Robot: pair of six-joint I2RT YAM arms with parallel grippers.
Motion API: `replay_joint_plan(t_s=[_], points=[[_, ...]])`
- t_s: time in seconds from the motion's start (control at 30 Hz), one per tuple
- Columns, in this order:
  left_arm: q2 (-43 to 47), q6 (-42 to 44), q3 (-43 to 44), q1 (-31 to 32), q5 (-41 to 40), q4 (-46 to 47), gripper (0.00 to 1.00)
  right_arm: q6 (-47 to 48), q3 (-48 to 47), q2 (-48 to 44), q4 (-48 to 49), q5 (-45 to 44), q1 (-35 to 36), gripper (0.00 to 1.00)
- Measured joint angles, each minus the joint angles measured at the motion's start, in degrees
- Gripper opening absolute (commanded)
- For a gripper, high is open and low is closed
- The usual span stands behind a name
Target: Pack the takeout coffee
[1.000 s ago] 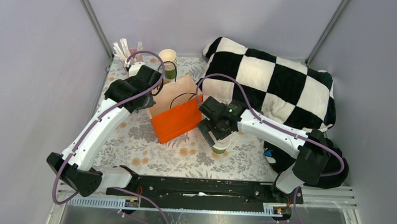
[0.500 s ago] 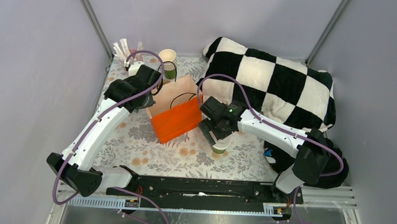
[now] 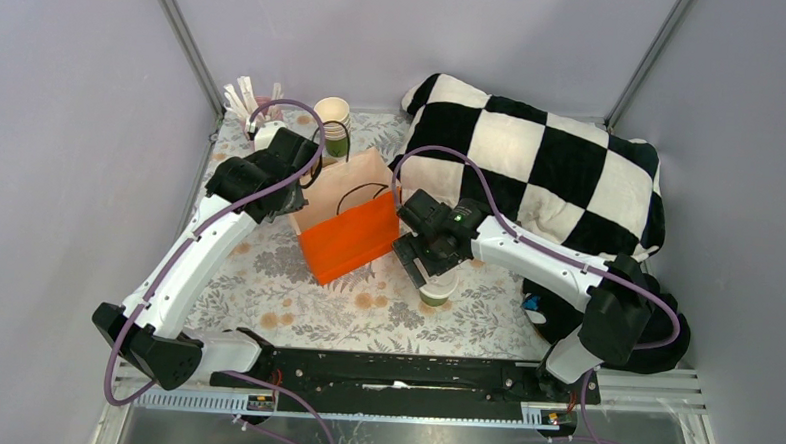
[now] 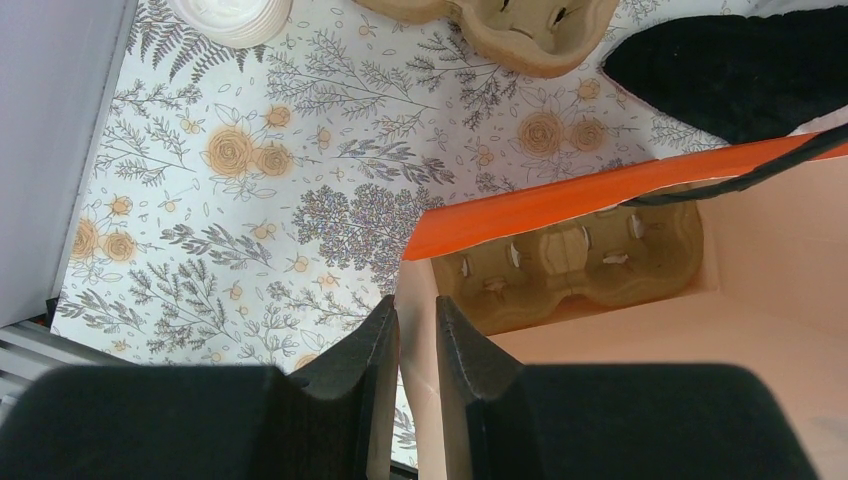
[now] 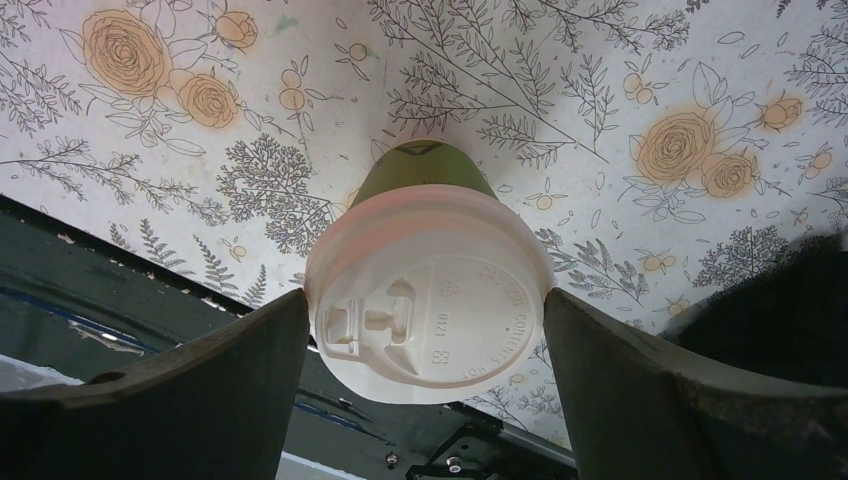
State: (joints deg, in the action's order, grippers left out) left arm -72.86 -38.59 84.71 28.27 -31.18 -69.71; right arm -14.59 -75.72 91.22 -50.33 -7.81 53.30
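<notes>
My left gripper [image 4: 412,335] is pinching the wall of the bag [image 4: 620,330] narrowly, keeping it open. My right gripper [image 5: 425,330] is standing wide around the coffee [image 5: 428,300], which is sitting on the table [image 5: 620,80], fingers [image 5: 250,350] beside its lid. I think the grasp is starting; next I am needing a gentle close.

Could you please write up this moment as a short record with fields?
coffee: green cup with white lid, upright on the floral table, right of the bag
bag: orange, open, cup carrier inside
left end effector: pinching the bag's wall
right end effector: open, fingers astride the lid
background: checkered pillow, cup stack
</notes>
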Motion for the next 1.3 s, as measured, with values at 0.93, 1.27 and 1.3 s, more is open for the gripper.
replay_joint_plan(t_s=[0.93,1.27,1.3], points=[[0.0,0.7,0.0,-0.2,1.9,0.0,0.43,0.0,0.0,-0.1,-0.3,-0.7,-0.1,0.81],[0.0,0.7,0.0,-0.2,2.1,-0.6,0.46,0.0,0.0,-0.2,-0.3,-0.8,-0.1,0.83],[0.0,0.7,0.0,-0.2,2.1,-0.8,0.47,0.0,0.0,-0.2,-0.4,-0.8,-0.1,0.84]])
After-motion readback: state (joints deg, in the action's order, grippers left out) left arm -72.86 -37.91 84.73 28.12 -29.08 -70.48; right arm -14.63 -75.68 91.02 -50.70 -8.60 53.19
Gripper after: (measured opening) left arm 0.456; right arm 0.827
